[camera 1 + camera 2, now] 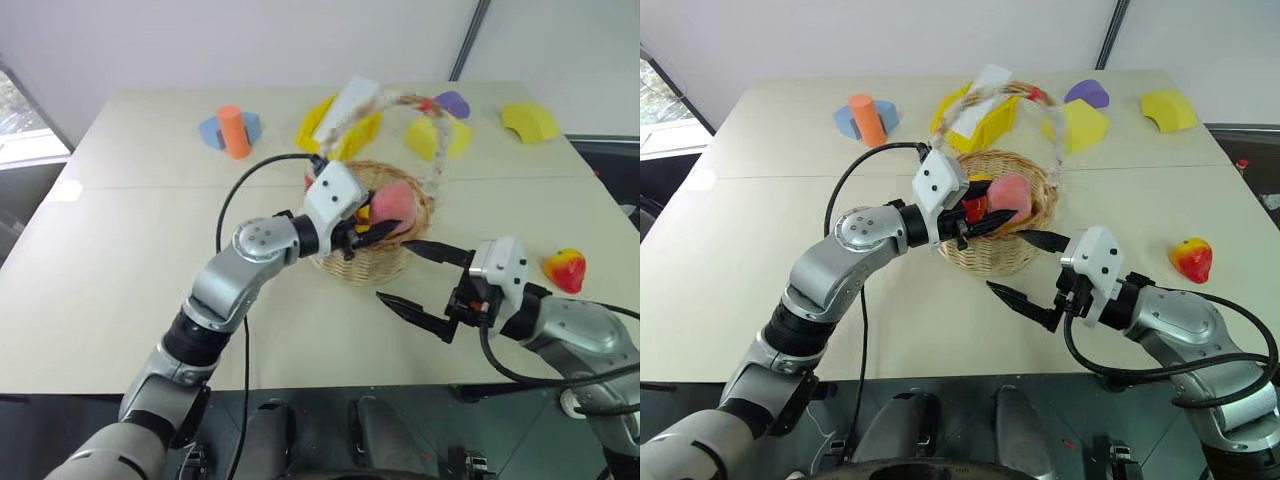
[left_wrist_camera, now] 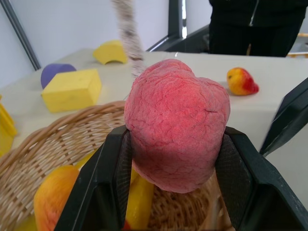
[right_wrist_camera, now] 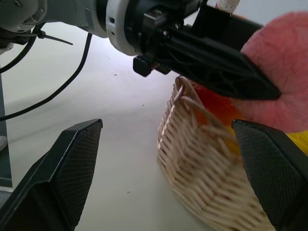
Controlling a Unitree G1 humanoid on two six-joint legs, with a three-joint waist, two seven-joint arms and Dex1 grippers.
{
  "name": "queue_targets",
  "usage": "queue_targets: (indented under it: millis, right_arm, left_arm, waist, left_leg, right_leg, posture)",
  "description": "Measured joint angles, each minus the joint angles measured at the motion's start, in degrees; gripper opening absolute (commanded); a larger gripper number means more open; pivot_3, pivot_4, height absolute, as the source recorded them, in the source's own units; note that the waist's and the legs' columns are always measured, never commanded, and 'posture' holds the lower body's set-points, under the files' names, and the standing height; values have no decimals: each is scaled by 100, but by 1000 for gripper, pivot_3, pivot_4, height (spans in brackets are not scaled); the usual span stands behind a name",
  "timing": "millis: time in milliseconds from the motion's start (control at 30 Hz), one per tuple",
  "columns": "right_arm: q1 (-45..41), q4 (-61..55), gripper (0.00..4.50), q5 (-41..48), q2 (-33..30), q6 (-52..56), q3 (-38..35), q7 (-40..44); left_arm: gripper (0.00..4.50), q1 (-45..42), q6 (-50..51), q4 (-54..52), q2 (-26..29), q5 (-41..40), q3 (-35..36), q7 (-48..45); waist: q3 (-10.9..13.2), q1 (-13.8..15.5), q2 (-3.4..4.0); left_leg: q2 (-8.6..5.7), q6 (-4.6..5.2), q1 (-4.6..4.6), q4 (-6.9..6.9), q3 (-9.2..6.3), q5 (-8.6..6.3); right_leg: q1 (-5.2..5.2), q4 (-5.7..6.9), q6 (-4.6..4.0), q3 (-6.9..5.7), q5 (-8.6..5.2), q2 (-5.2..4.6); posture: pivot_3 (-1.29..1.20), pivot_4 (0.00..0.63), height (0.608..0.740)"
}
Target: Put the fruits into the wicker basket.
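My left gripper is opening around a pink peach-like fruit, just above the open top of the wicker basket. The peach sits between the two black fingers. Inside the basket lie an orange-yellow fruit and a yellow one. The basket's tall handle arches over its far side. A red-and-yellow mango-like fruit lies on the table to the right. My right gripper stands open and holds nothing, just in front of the basket's near right wall.
At the table's far side stand an orange cylinder in front of a blue block, yellow foam blocks and a purple block. A person in dark clothes stands beyond the table.
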Motion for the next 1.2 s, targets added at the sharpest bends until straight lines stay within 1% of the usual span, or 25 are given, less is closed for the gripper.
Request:
queue_targets:
  millis: [33, 67, 100, 133, 200, 300, 400, 433, 467, 600, 633, 733, 800, 867, 967, 1200]
  right_arm:
    - [10, -2, 4500, -2, 9, 0, -1, -20]
    - [21, -2, 4500, -5, 10, 0, -4, -39]
    - [37, -2, 4500, -11, 10, 0, -23, -57]
    - [54, 2, 4500, -19, 10, 0, -51, -75]
    - [124, 36, 4500, -15, 13, -3, -172, -103]
    - [272, 435, 4500, 2, 122, -5, -789, -276]
    - [433, 950, 4500, -71, 151, -13, -1403, -489]
    - [490, 1185, 4500, -224, 147, -51, -1558, -578]
    - [549, 1502, 4500, -387, 147, -79, -1744, -694]
    - [504, 2387, 4500, -829, 156, -149, -2127, -1173]
    - [442, 2664, 4500, -1022, 156, -156, -2184, -1366]
    - [321, 3146, 4500, -1419, 158, -172, -2172, -1758]
    - [197, 3508, 4500, -1694, 160, -183, -2117, -1989]
    - [76, 3739, 4500, -1816, 182, -186, -2045, -2101]
    - [-226, 4075, 4500, -1865, 343, -186, -2007, -2196]
    - [-746, 4723, 4500, -1840, 419, -190, -1931, -2127]
  left_arm:
    - [3390, 0, -24, 26, -23, 0, 21, -31]
    - [4005, -2, -46, 26, -40, -5, 38, -50]
    - [4404, -2, -48, 26, -67, -11, 77, -59]
    - [4459, -4, -48, 25, -82, -12, 144, -60]
    - [4459, -3, -38, 1, -85, -83, 262, -73]
    - [4459, 85, 21, -262, -25, -457, 688, -223]
    - [4459, 389, 63, -621, 281, -905, 1068, -597]
    - [4459, 574, 88, -761, 436, -1117, 1157, -807]
    - [4459, 770, 138, -904, 599, -1318, 1176, -1029]
    - [4459, 1069, 418, -1442, 809, -1977, 1051, -1585]
    - [4459, 1065, 490, -1609, 829, -2118, 912, -1730]
    - [4459, 1053, 640, -1642, 795, -2248, 613, -1878]
    - [4459, 1037, 610, -1558, 680, -2158, 480, -1833]
    - [4459, 1033, 541, -1496, 682, -2054, 388, -1816]
    - [4459, 1042, 400, -1395, 714, -1881, 366, -1844]
    - [4459, 1128, 177, -1187, 833, -1707, 392, -1905]
  waist:
    - [0, 0, 0]
    - [0, 1, 0]
    - [0, 2, 0]
    - [0, 0, 0]
    - [0, 2, 0]
    - [0, 0, 0]
    - [-1, -8, 2]
    - [-2, -11, 3]
    - [-2, -7, 3]
    - [-2, 10, 3]
    - [-3, 8, 5]
    - [-8, -10, 16]
    - [-9, -39, 19]
    - [-12, -49, 23]
    - [-13, -42, 26]
    - [-13, -24, 30]
  left_leg:
    - [0, 0, 0, 0, 0, 0]
    - [0, 0, 0, 0, 0, 0]
    - [0, 0, 0, 0, -1, 0]
    - [0, 0, -1, 0, -1, 0]
    - [0, -1, -1, 0, -2, 0]
    - [-1, -1, -1, 1, 0, 0]
    - [1, -1, 1, 0, 0, 0]
    - [1, -1, 1, 0, 0, 0]
    - [0, -1, 1, 0, 1, 1]
    - [-3, -2, 1, 3, 2, 1]
    - [-5, -2, 2, 3, 3, 1]
    - [-4, -2, 7, 2, 5, 1]
    - [-2, -2, 12, 2, 14, 1]
    - [1, -1, 17, 0, 16, 1]
    - [3, -1, 17, 0, 16, 2]
    - [1, -1, 16, 1, 16, 1]
  right_leg:
    - [0, 0, 0, 0, 0, 0]
    - [0, 0, 0, -1, 0, -1]
    - [0, 0, 0, -1, 0, -1]
    - [0, 0, 0, -1, 0, -1]
    - [0, 0, 0, -1, 0, -1]
    - [2, -1, 0, 0, 0, -4]
    - [2, 0, 0, 2, 0, -3]
    - [2, 0, -1, 3, -1, -3]
    - [3, 0, -1, 6, -1, -4]
    - [9, -1, -1, 7, -1, -7]
    - [9, -1, -1, 8, -1, -6]
    - [12, 0, -1, 9, -1, -1]
    - [13, 2, -1, 12, -1, 6]
    - [13, 4, -1, 14, -1, 11]
    - [13, 7, -2, 15, -1, 16]
    - [12, 6, -2, 15, -1, 13]
  posture:
    - [0, 150, 740]
    - [0, 150, 740]
    - [0, 150, 740]
    - [0, 150, 740]
    - [0, 150, 740]
    - [0, 150, 740]
    - [0, 150, 740]
    - [0, 150, 740]
    - [0, 150, 740]
    - [0, 150, 740]
    - [0, 150, 740]
    - [0, 150, 740]
    - [0, 150, 740]
    - [0, 150, 740]
    - [0, 150, 740]
    - [0, 150, 740]
